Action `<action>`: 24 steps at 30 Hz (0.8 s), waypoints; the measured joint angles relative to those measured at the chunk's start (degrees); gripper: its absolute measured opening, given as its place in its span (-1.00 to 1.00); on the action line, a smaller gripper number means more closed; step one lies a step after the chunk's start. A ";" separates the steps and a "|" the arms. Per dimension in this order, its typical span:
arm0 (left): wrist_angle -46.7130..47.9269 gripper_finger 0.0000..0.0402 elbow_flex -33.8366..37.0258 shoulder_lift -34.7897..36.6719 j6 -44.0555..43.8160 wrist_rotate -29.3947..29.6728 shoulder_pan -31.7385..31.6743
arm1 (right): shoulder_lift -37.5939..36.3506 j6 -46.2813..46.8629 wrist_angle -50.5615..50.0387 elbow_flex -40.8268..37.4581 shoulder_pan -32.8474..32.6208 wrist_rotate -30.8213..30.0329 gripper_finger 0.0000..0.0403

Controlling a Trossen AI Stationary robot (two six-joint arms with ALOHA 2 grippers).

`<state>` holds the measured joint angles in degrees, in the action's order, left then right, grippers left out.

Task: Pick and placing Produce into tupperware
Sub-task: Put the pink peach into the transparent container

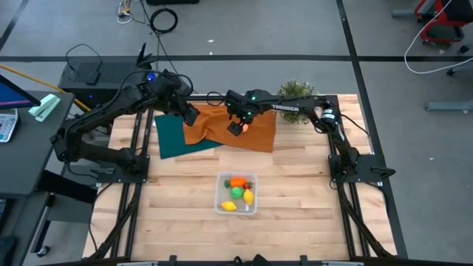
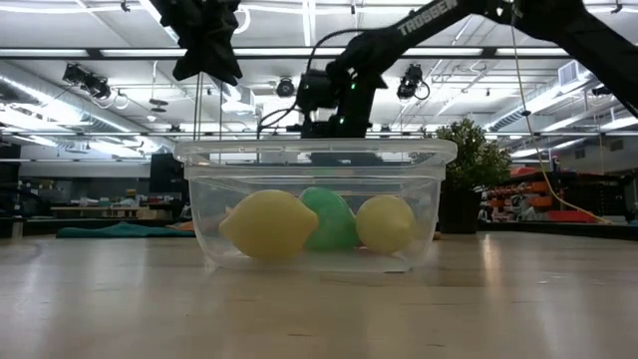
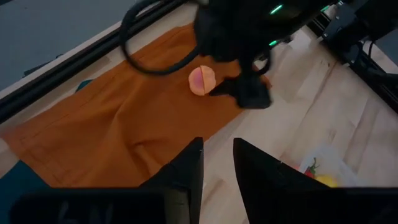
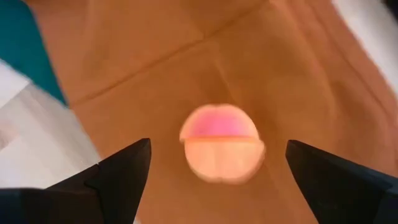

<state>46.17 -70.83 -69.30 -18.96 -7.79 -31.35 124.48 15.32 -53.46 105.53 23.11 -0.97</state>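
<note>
From above, my right gripper (image 1: pixel 236 127) hangs over the rumpled orange cloth (image 1: pixel 255 133); the clear square plastic tupperware (image 1: pixel 222 205) sits well away from it. Wrist cam: fingers spread wide around the pale reddish apple (image 4: pixel 221 151) on that cloth. Left gripper (image 3: pixel 217 163) slightly parted, empty.

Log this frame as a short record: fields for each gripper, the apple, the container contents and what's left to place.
right gripper: fingers open, poised over the apple, not touching
left gripper: above the orange cloth, fingers slightly apart, empty
apple: lying on the orange cloth, outside the tupperware
tupperware: on the bare table, holds carrot, green round one, two lemons
left to place: apple
</note>
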 joint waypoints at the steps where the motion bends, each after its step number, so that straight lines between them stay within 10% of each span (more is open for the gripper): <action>1: -0.02 -0.54 0.00 0.00 0.00 0.00 0.17 | 0.56 0.13 0.34 -0.01 -0.02 -0.01 0.70; 24: 0.33 -0.61 -0.04 0.00 -0.33 -0.05 2.07 | 5.23 -0.43 1.99 -0.04 -0.63 -1.65 0.66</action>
<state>46.50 -70.87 -69.30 -19.29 -7.84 -29.28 129.71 14.90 -51.47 105.49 22.48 -2.61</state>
